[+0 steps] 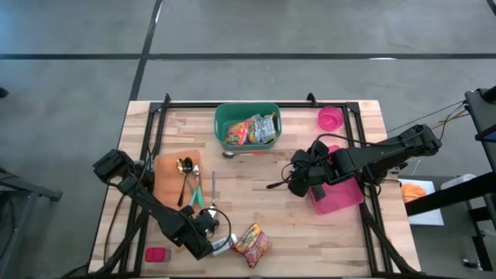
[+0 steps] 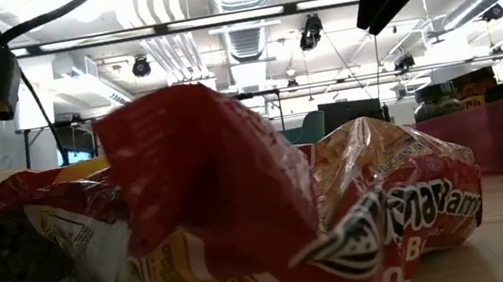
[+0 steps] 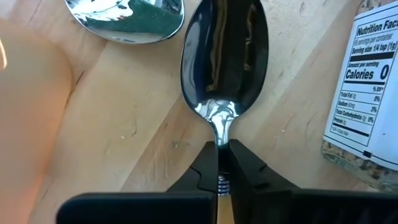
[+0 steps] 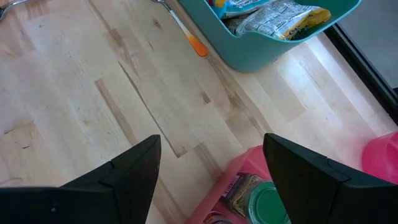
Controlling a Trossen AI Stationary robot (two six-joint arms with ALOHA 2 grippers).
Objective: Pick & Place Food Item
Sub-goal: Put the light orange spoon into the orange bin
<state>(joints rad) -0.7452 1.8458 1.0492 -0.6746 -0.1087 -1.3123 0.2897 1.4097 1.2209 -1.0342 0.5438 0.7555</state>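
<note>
In the left wrist view a metal spoon [image 3: 224, 56] lies bowl-up on the wooden table, and my left gripper [image 3: 219, 163] is shut on it. A second spoon's bowl [image 3: 127, 18] lies just beyond it. A jar with a nutrition label [image 3: 367, 93] lies on its side beside them. The red snack bag [image 1: 252, 244] lies on the table near the front edge, next to that jar [image 1: 222, 246] and to my left gripper [image 1: 209, 225]. My right gripper [image 1: 298, 177] hovers open over the table's middle, with bare wood between its fingers [image 4: 211, 168]. My left gripper pinches the spoon's thin neck [image 3: 219, 134], just behind the bowl, between its two fingers. The fingers come from above, pointing down, one on each side of the handle. The bowl lies level over the wood; whether it is lifted, I cannot tell.
A teal basket [image 1: 219, 116] with food packets stands at the far middle. A pink bowl [image 1: 329, 118] sits to its right. A pink tray [image 1: 345, 198] holding a green-lidded jar lies below my right arm. An orange board [image 1: 167, 182] with cutlery lies at the left, and a small pink block [image 1: 156, 254] sits near the front.
</note>
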